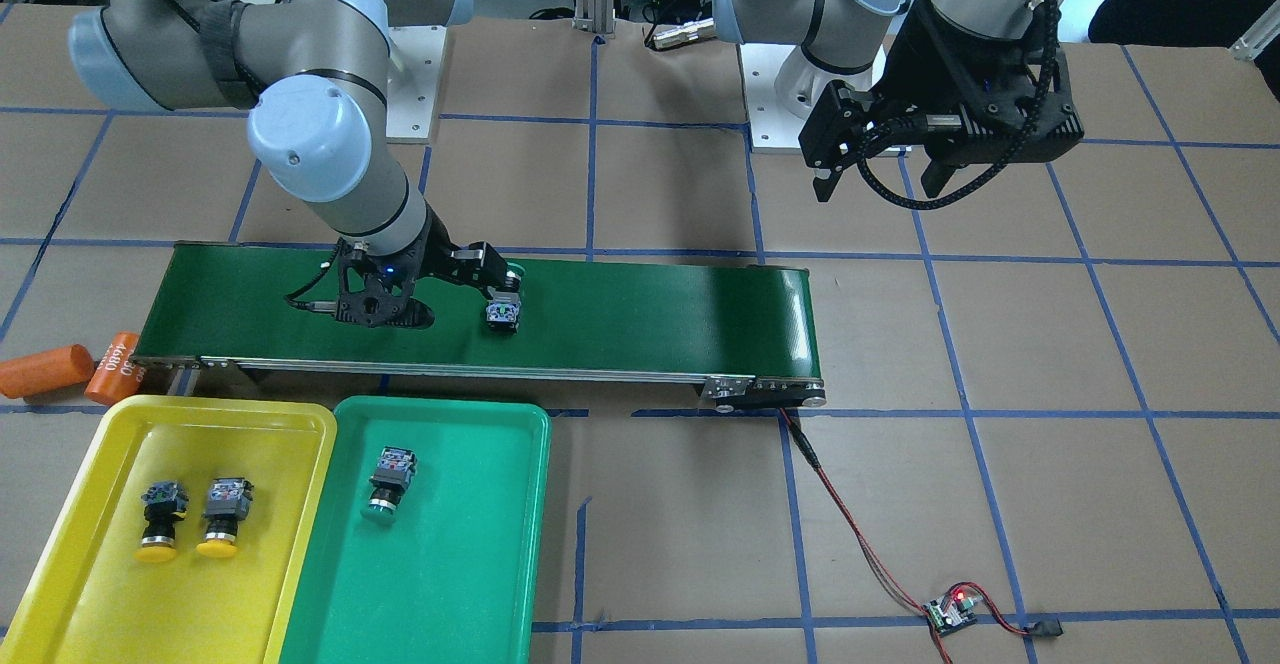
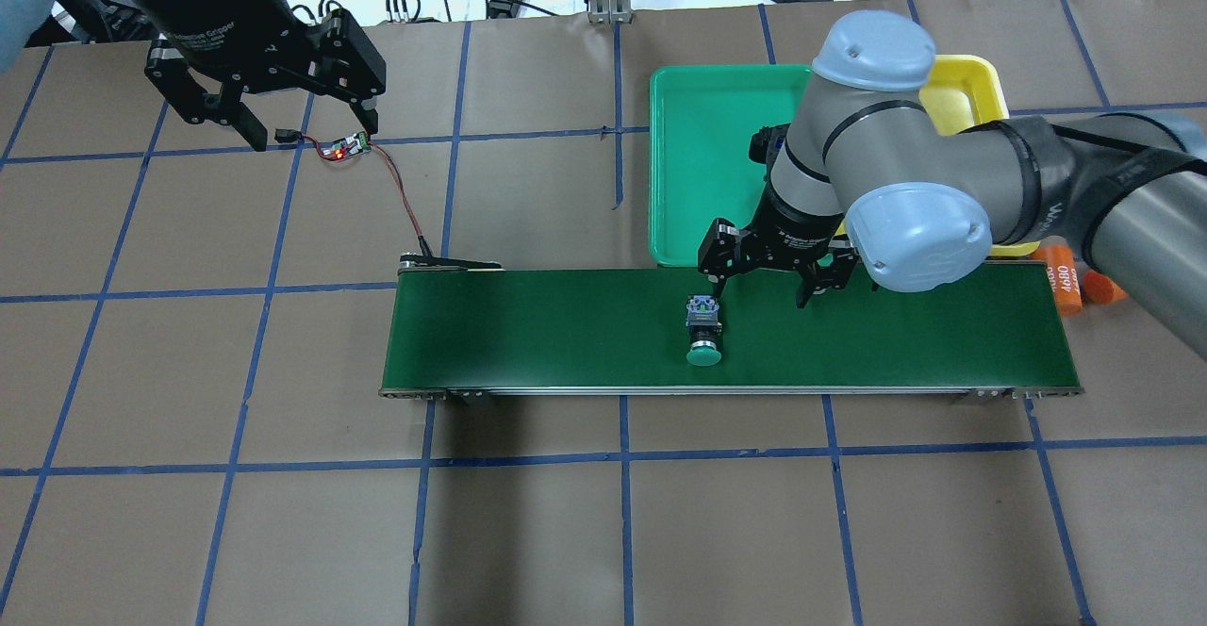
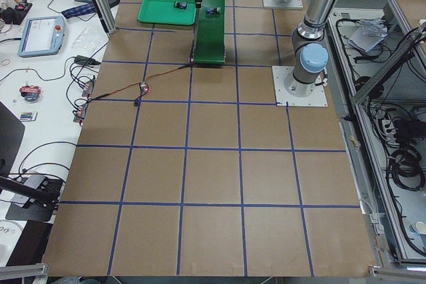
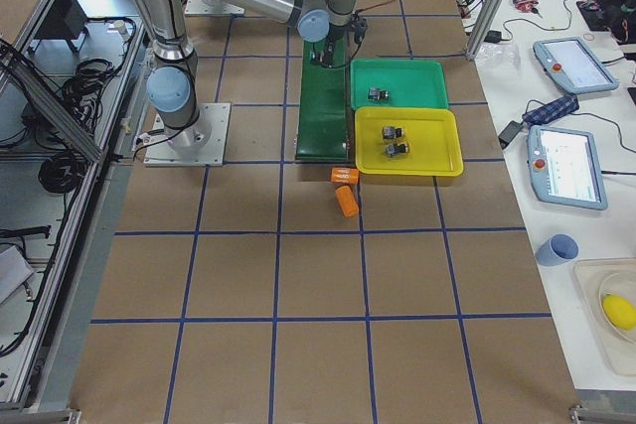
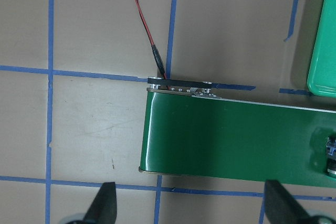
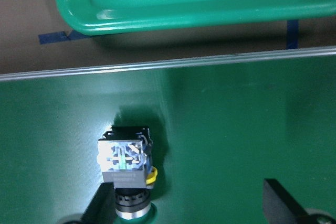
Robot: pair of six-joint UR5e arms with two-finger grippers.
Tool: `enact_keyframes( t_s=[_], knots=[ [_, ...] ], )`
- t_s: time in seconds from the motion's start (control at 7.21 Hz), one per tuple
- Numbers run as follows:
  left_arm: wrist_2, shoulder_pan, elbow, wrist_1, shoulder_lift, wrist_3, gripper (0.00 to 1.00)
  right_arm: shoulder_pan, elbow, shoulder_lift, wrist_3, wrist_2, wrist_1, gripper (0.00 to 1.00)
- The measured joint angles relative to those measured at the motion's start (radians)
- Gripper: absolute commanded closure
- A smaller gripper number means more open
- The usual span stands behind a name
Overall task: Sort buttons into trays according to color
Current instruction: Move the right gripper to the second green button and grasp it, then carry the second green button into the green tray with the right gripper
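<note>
Front view: the right gripper (image 1: 405, 304) hung low over the conveyor belt (image 1: 650, 314), jaws spread and empty. The green button (image 1: 503, 314) lay on the belt off to one side of the gripper's centre, right by one finger and not between the two. The left gripper (image 1: 878, 184) was also spread and empty, well apart past the belt's other end, so the right arm was plainly the nearer.

Overhead: the button sat at the finger on the left-arm side. Its long axis ran across the belt, with the cap pointing away from the gripper toward the robot.

Right wrist view: the button body lay close to one finger (image 6: 100, 211), its axis square to the line between the fingers. The grasp likely needed a sideways shift toward that finger first.

Left wrist view: only a sliver of the button showed, far off to the side.

Side views: too small to judge the gap to the belt; the gripper was probably not touching.
</note>
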State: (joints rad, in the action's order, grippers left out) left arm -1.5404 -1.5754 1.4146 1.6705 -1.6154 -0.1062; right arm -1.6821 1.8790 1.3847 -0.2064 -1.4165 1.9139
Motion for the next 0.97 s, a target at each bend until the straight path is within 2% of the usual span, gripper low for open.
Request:
enact_keyframes(
  t_s=[0.28,0.42,0.55,0.69,0.97],
  knots=[
    [0.0,0.0,0.0,0.0,-0.001,0.0,0.0,-0.02,0.001,-0.039,-0.006,0.001,0.019,0.0],
    [0.0,0.0,0.0,0.0,-0.001,0.0,0.0,-0.023,0.001,-0.052,-0.006,0.001,0.02,0.23],
    [0.0,0.0,0.0,0.0,-0.001,0.0,0.0,-0.025,0.001,-0.064,-0.003,0.0,0.02,0.8],
    [-0.001,0.0,0.0,0.0,-0.001,0.0,0.0,-0.025,0.001,-0.073,0.001,-0.004,0.02,1.0],
    [-0.001,0.0,0.0,0.0,0.001,0.0,0.0,-0.024,-0.005,-0.073,0.006,-0.018,0.014,1.0]
  ],
)
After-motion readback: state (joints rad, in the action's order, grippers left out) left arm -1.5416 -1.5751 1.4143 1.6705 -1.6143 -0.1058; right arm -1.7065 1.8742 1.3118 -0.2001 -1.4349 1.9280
